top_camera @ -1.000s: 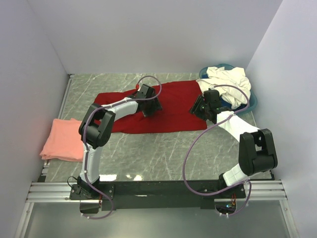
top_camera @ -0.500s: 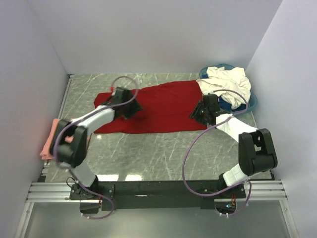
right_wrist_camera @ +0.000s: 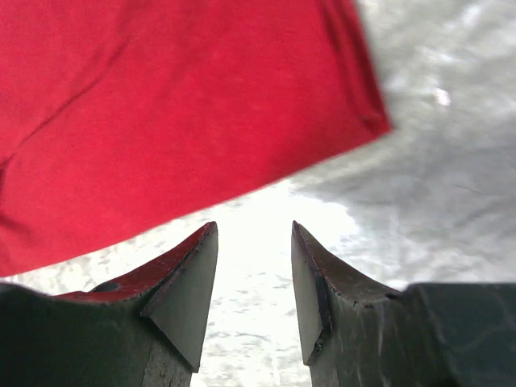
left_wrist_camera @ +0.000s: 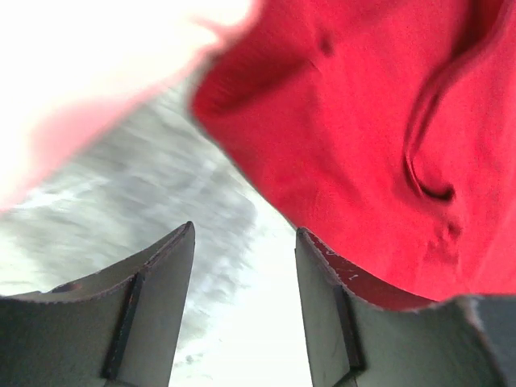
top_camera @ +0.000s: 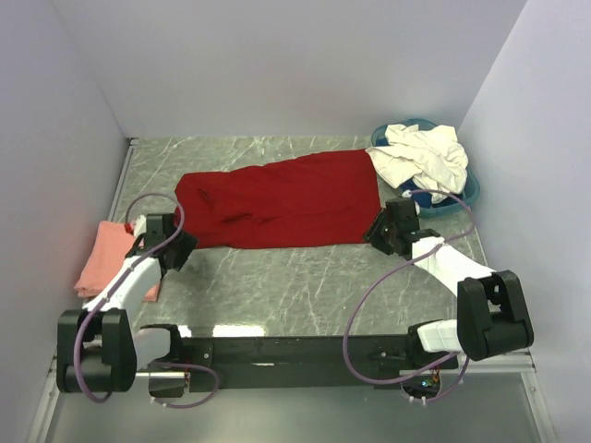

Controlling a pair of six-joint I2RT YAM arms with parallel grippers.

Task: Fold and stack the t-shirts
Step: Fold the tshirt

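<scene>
A deep red t-shirt [top_camera: 277, 198] lies spread across the back of the marble table [top_camera: 295, 281]. At the left edge rests a folded salmon-pink t-shirt [top_camera: 103, 263]. Cream-white t-shirts [top_camera: 423, 155] are heaped in the basin at the back right. My left gripper [top_camera: 183, 242] hovers open between the pink shirt and the red shirt's near-left corner. In the left wrist view the left gripper [left_wrist_camera: 244, 234] frames only bare marble, with the red t-shirt [left_wrist_camera: 363, 137] ahead. My right gripper [top_camera: 377, 229] is open at the red shirt's near-right corner. The right gripper [right_wrist_camera: 254, 230] holds nothing, and the red t-shirt [right_wrist_camera: 161, 105] lies just beyond.
The round blue basin [top_camera: 469, 189] sits in the far right corner under the white heap. Grey walls close in the table on three sides. A black rail [top_camera: 295, 353] with both arm bases runs along the near edge.
The left arm swung off the red shirt, back to the near left beside the pink shirt. The right gripper drew back off the shirt's right end. The red shirt now lies uncovered.
</scene>
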